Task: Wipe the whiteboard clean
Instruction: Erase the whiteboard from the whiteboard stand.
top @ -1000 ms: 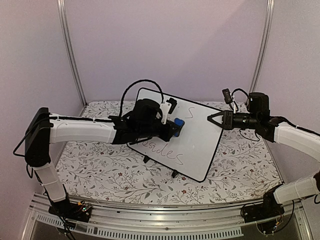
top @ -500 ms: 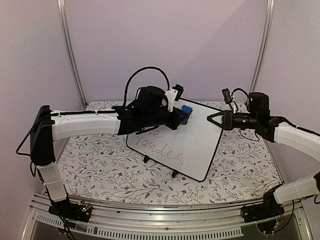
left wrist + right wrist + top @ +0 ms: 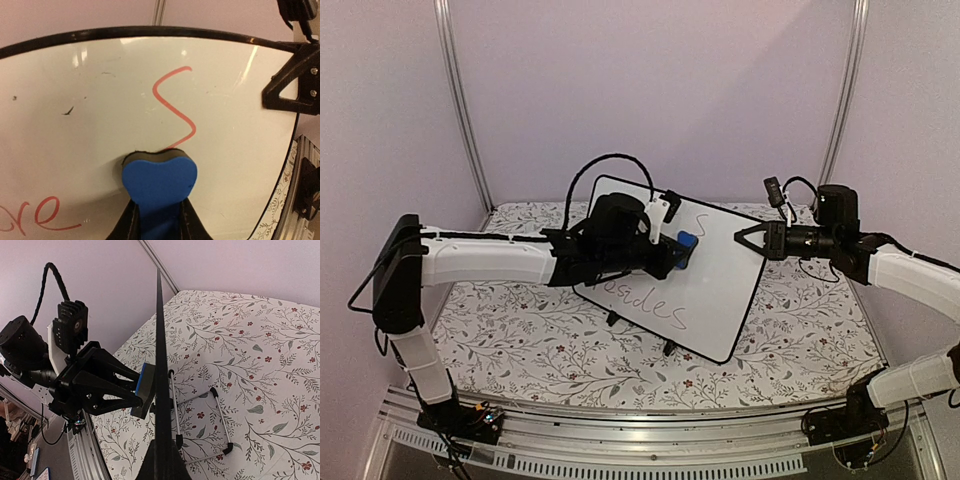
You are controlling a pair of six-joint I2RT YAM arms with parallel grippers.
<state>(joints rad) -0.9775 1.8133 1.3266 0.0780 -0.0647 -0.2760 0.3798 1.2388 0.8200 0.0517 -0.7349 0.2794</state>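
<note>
left arm hides the whiteboard's point(image 3: 710, 290) left part and the start of its writing; the right wrist view shows it edge-on only. board stands tilted mid-table point(image 3: 800, 330). since half a second ago the eraser point(image 3: 684, 243) sits nearer, off the far rim. one board, one eraser, two feet seen. left gripper point(image 3: 676, 251) pinches the eraser; right gripper point(image 3: 748, 240) is clamped on the board's right edge.

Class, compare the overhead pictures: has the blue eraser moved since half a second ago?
Yes. The blue eraser slid down the whiteboard, away from its far edge, toward the handwriting.
</note>
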